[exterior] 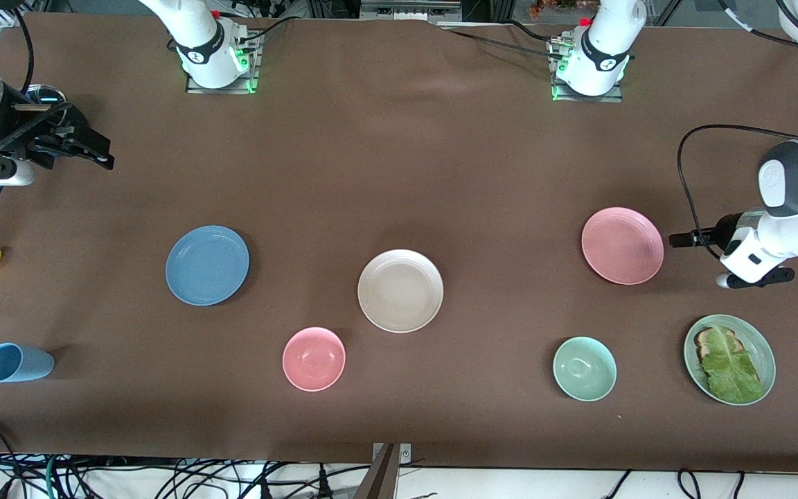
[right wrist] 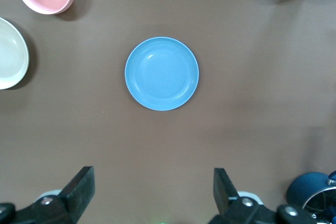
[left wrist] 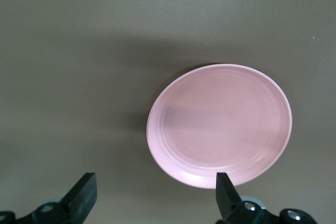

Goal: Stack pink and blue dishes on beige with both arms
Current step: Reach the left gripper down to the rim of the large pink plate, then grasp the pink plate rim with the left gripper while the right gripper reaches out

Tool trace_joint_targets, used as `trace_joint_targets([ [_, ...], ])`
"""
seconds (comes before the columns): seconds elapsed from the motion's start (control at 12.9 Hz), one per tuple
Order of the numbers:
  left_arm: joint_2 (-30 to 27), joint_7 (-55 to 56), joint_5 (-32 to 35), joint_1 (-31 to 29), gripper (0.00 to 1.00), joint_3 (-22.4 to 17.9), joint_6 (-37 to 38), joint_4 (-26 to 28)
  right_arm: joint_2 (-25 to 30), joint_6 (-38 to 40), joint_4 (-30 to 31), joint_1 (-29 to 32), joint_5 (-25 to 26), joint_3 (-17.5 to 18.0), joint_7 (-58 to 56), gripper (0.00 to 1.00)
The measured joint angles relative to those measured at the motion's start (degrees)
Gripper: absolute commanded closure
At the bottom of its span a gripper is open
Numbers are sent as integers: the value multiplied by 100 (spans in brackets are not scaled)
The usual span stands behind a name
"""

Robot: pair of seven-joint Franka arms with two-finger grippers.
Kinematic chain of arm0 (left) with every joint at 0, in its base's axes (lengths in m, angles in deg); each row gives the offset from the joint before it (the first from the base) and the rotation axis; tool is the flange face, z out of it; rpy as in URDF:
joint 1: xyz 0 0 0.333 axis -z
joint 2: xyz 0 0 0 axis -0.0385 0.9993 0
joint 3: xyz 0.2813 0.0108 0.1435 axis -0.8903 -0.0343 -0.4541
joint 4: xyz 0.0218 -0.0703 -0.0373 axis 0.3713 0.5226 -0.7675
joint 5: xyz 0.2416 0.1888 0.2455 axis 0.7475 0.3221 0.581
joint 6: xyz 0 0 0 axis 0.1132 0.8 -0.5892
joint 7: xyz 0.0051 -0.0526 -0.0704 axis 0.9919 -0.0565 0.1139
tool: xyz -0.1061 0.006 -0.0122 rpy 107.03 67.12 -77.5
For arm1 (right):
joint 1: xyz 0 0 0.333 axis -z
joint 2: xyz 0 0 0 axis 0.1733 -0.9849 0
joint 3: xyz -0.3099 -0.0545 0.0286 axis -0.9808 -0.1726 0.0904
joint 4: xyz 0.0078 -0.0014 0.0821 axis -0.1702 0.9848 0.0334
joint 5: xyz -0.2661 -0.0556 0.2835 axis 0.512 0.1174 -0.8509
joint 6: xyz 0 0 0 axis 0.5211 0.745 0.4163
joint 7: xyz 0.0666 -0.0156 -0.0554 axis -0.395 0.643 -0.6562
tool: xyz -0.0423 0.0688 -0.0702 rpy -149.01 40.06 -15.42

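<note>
Plates lie apart on the table: beige plate [exterior: 400,290] central, blue plate [exterior: 207,265] toward the right arm's end, pink plate [exterior: 622,245] toward the left arm's, one for each arm. Left gripper [left wrist: 155,195] hovers just beside the pink plate, right gripper [right wrist: 152,192] high above the table near the blue one, both spread wide and empty.

matt brown tablecloth [exterior: 399,159], glossy pink plate [exterior: 622,245]
</note>
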Motion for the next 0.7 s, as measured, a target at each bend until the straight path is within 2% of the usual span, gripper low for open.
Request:
trace_joint_targets([
  [0.7, -295, -244, 0, -251, 0, 1, -3361, 2449, 10, 23, -72, 29, 3, -108, -7, 0],
])
